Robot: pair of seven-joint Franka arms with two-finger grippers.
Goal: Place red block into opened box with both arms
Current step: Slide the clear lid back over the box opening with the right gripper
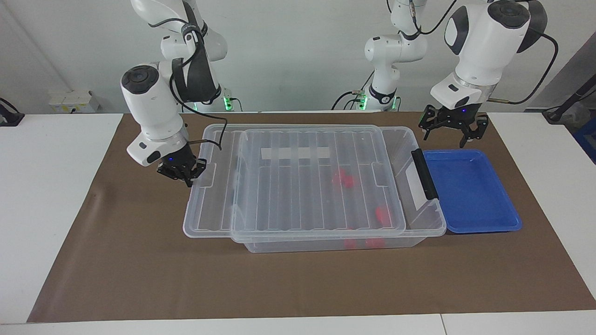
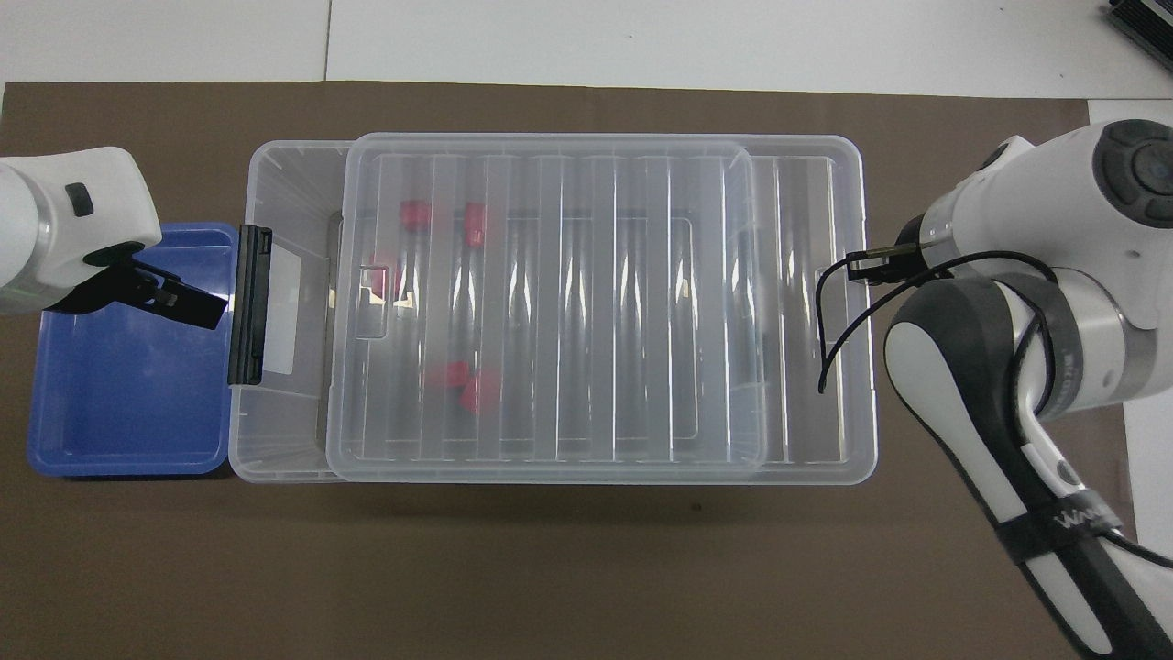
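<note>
The box (image 1: 404,139) is a see-through bin with a black handle (image 1: 423,174). Its ribbed clear lid (image 1: 298,195) lies on top and covers all but a strip at the handle end. Several red blocks, one (image 1: 342,178) near the middle, show blurred through the lid on the box floor (image 2: 415,214). My right gripper (image 1: 182,173) is shut, its tips against the lid's end toward the right arm's end of the table. The left gripper (image 1: 449,129) hangs open with nothing between its fingers. It is over the blue tray's edge, beside the box's handle end.
A shallow blue tray (image 1: 470,195) with nothing in it lies against the box's handle end. A brown mat (image 1: 139,270) covers the table's middle. The right arm's black cable (image 1: 212,137) loops over the lid's corner.
</note>
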